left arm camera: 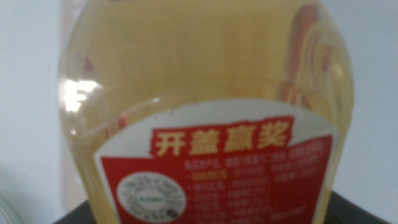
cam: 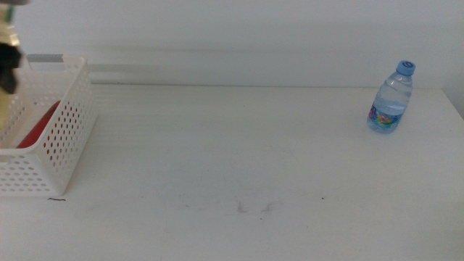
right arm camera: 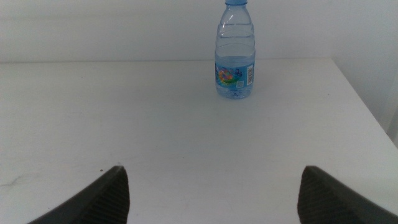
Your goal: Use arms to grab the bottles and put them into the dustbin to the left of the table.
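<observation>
The yellow juice bottle (left arm camera: 205, 68) with its red and white label fills the left wrist view, and my left gripper (cam: 7, 69) is shut on it. This gripper hangs at the far left edge of the middle view, above the white perforated dustbin (cam: 65, 138). A red can (cam: 40, 127) lies inside the dustbin. The small clear water bottle (cam: 391, 98) with a blue cap stands upright at the table's far right. In the right wrist view the water bottle (right arm camera: 236, 56) stands well ahead of my right gripper (right arm camera: 212, 177), which is open and holds nothing.
The white table (cam: 239, 145) carries faint scuff marks near its front middle. Its right edge runs close to the water bottle. A grey bar (cam: 45, 58) lies on the dustbin's rim.
</observation>
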Action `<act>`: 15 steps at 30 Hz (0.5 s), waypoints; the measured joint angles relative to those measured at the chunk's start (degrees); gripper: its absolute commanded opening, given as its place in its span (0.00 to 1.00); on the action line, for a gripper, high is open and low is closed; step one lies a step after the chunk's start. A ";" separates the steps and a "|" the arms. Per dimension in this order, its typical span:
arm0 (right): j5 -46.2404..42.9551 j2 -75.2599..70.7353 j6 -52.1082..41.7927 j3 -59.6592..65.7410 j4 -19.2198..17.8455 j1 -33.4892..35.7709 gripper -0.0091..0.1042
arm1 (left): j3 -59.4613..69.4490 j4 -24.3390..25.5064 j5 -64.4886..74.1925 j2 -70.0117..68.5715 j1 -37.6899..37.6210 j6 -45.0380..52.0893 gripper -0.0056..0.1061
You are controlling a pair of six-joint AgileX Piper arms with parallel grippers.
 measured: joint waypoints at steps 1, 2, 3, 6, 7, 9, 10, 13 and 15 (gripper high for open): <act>0.00 0.00 0.00 0.00 0.00 0.00 0.87 | -0.71 -1.29 -0.13 1.74 2.65 1.93 0.03; 0.00 0.00 0.00 0.00 0.00 0.00 0.87 | -0.96 -2.13 -0.57 3.58 4.43 3.11 0.03; 0.00 0.00 0.00 0.00 0.00 0.00 0.87 | -1.19 -2.89 -1.17 5.47 6.20 4.38 0.03; 0.00 0.00 0.00 0.00 0.00 0.00 0.87 | -1.20 -3.94 -2.78 10.86 8.96 6.91 0.05; 0.00 0.00 0.00 0.00 0.00 0.00 0.87 | -1.20 -4.21 -3.87 12.63 9.16 7.83 0.07; 0.00 0.00 0.00 0.00 0.00 0.00 0.87 | -1.20 -4.78 -5.71 15.46 9.29 9.49 0.13; 0.00 0.00 0.00 0.00 0.00 0.00 0.87 | -1.20 -5.21 -6.60 16.84 9.29 10.01 0.17; 0.00 0.00 0.00 0.00 0.00 0.00 0.87 | -1.20 -6.25 -8.65 20.04 9.29 10.78 0.36; 0.00 0.00 0.00 0.00 0.00 0.00 0.87 | -1.20 -6.35 -9.12 21.37 9.29 10.92 0.53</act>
